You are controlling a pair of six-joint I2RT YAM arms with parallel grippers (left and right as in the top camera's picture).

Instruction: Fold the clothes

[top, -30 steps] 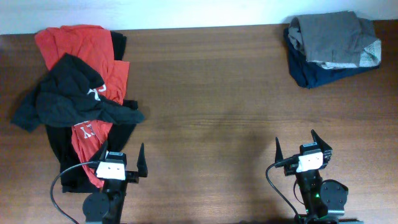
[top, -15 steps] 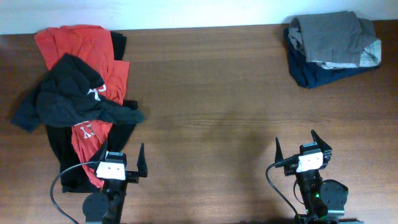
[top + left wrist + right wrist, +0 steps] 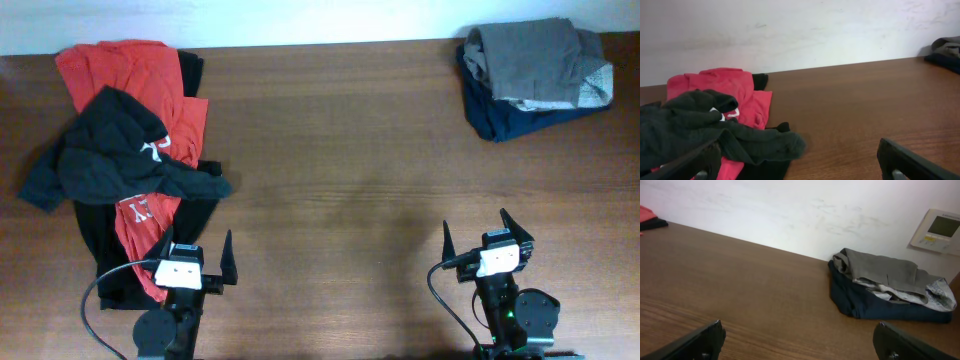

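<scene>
Two soft piles: crumpled black-red clothes (image 3: pixel 110 160), folded grey-navy stack (image 3: pixel 530 75); left hand (image 3: pixel 197 260) and right hand (image 3: pixel 481 240) gape empty.

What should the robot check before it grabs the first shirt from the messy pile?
1. Left tool open and holding nothing: ok.
2. Right tool open and holding nothing: ok.
3. Black T-shirt on top of the pile, nothing covering it: ok.
4. Black T-shirt lying flat: not ok, it is crumpled over the red shirt.
5. Bare table in the middle to fold on: ok.
6. Left tool clear of the cloth: ok, it is held well above the table.
</scene>
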